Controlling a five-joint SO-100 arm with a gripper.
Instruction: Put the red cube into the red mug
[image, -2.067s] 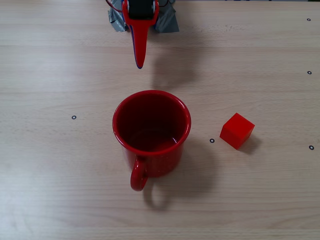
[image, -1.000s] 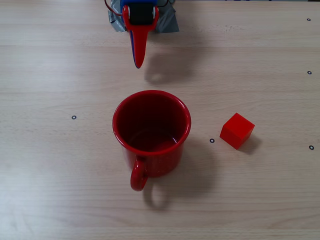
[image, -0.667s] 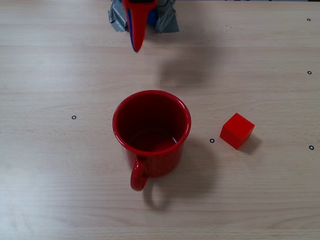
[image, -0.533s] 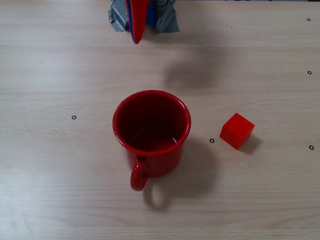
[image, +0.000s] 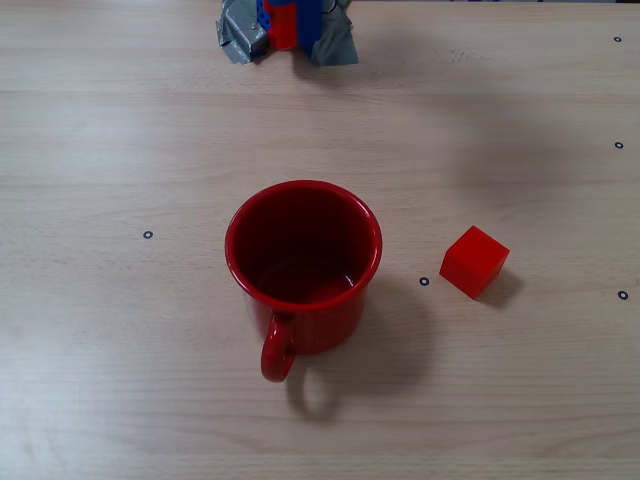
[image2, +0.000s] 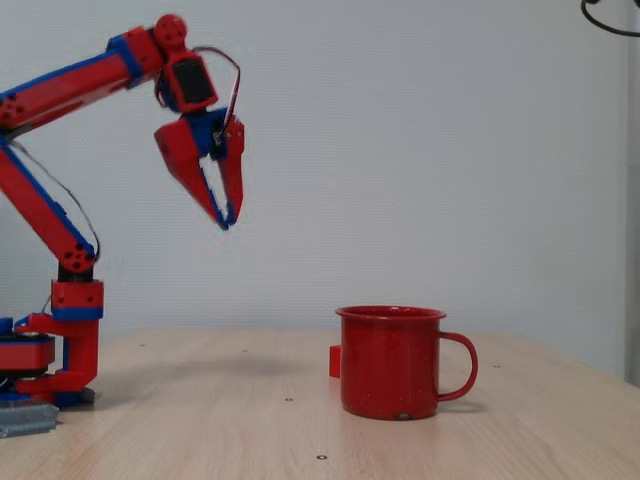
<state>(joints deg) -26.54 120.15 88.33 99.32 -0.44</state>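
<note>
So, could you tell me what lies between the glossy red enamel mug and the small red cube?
Only bare wooden table with one small black ring mark, seen in the overhead fixed view.

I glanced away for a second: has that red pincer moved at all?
Yes. In the overhead view it has pulled back from the red mug toward the taped base, out of frame.
</note>
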